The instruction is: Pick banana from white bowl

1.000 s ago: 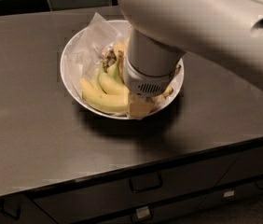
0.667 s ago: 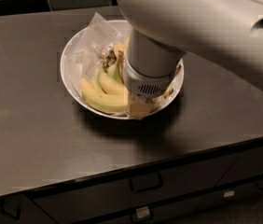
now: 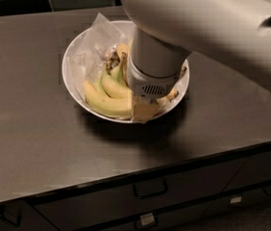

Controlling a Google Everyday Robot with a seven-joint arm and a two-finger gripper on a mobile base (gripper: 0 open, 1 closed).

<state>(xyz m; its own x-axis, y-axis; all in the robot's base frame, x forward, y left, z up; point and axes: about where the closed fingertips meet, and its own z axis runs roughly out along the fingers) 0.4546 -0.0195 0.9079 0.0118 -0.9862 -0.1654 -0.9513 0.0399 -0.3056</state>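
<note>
"Has anything shifted in the last second?"

"Only the gripper, which has just shut; the arm hangs exactly where it was, with the hand (image 3: 145, 105) low over the near right side of the white bowl (image 3: 70, 57); so I'd say the lift has not begun."

"Has it got hold of anything?"

"I cannot tell; the thick wrist hides it from here."

"And the banana (image 3: 104, 102)?"

"In the bowl, along the near rim; long, curved, pale, its right end running under the wrist; shorter bananas (image 3: 114, 83) lie just behind it on the crinkled paper (image 3: 94, 37). The bowl stands on the dark bench (image 3: 39, 143); not lifted, then, as far as I can judge."
</note>
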